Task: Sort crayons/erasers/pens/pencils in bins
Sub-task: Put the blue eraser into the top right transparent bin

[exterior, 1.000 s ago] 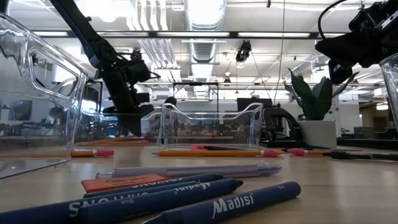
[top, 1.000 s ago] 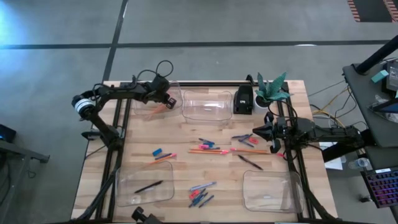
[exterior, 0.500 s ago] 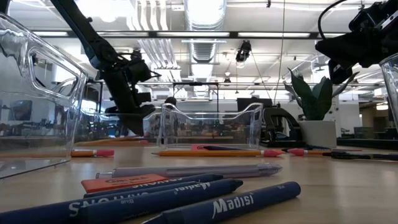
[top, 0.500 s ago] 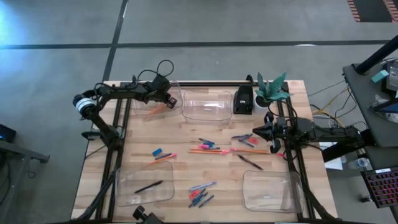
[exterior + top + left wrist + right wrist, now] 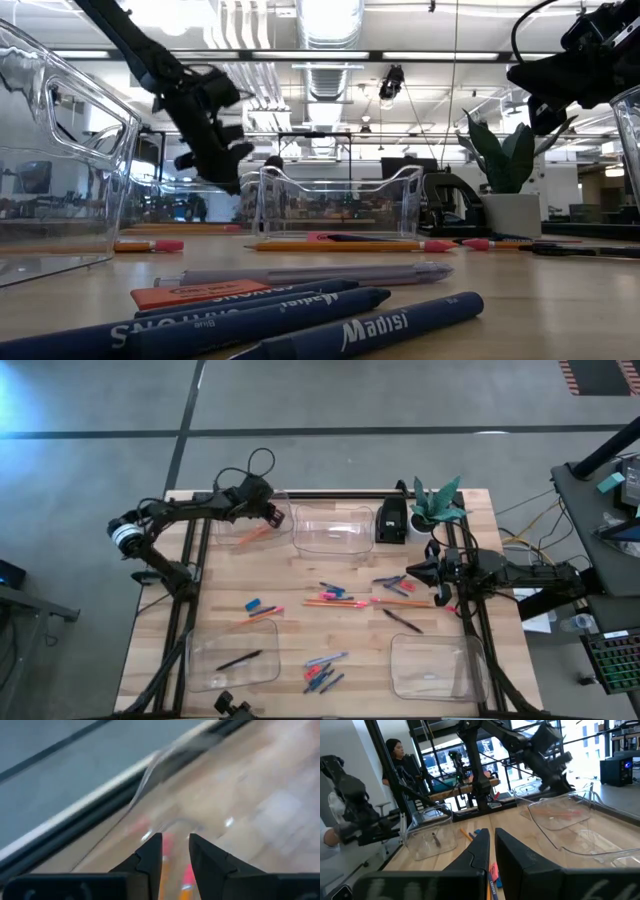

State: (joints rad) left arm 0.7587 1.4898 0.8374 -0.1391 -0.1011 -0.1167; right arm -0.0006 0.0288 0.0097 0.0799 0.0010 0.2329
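Note:
My left gripper (image 5: pixel 270 512) hangs open and empty above the far-left bin (image 5: pixel 228 532). Orange pencils (image 5: pixel 252 536) lie on this bin's floor and show blurred below the fingertips in the left wrist view (image 5: pixel 186 879). My right gripper (image 5: pixel 408 572) waits shut and empty at the table's right side, above the scattered items. Pencils (image 5: pixel 345 602), black pens (image 5: pixel 402 621), blue crayons (image 5: pixel 322 678) and small erasers (image 5: pixel 253 604) lie flat on the table's middle. A black pen (image 5: pixel 238 659) lies in the near-left bin (image 5: pixel 205 670).
A clear bin (image 5: pixel 333 540) stands at the far middle and another (image 5: pixel 400 675) at the near right. A small black box (image 5: pixel 391 520) and a potted plant (image 5: pixel 436 500) stand at the far right. People show in the room beyond the table (image 5: pixel 400 757).
My left gripper has gone up out of the far-left bin. The pencils stay on the bin's floor.

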